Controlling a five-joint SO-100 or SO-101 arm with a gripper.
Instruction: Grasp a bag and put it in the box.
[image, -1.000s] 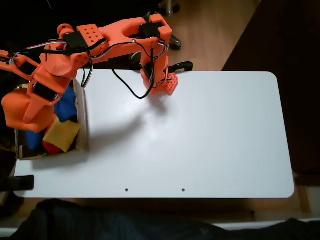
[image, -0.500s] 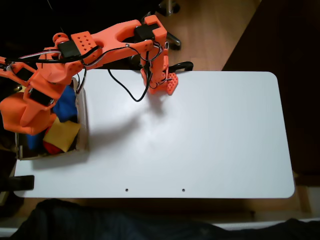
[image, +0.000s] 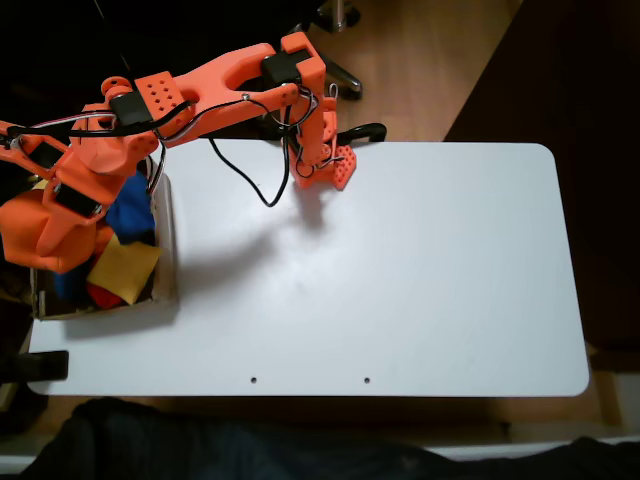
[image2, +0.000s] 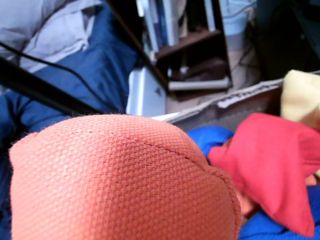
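Note:
The orange bag (image: 38, 238) hangs over the left end of the brown cardboard box (image: 166, 240) in the fixed view. My gripper (image: 62, 215) is shut on it from above, and the bag hides the fingertips. In the wrist view the bag (image2: 120, 180) bulges large in the lower left, close to the lens. Below and right of it lie a red bag (image2: 275, 165), a blue bag (image2: 215, 137) and a yellow bag (image2: 300, 97), with the box wall (image2: 250, 92) behind them. The fixed view shows the same blue bag (image: 130, 210), yellow bag (image: 125, 265) and red bag (image: 100, 295) inside the box.
The box stands at the left end of a white table (image: 400, 270). The arm's base (image: 322, 150) is at the table's far edge, with a black clamp (image: 365, 132) beside it. Another black clamp (image: 35, 365) grips the near left corner. Dark fabric (image: 250, 440) lies along the near edge.
The arm has swung a little further left with the orange bag, so the bag now hangs nearer the box's left end. The bags in the box have not moved.

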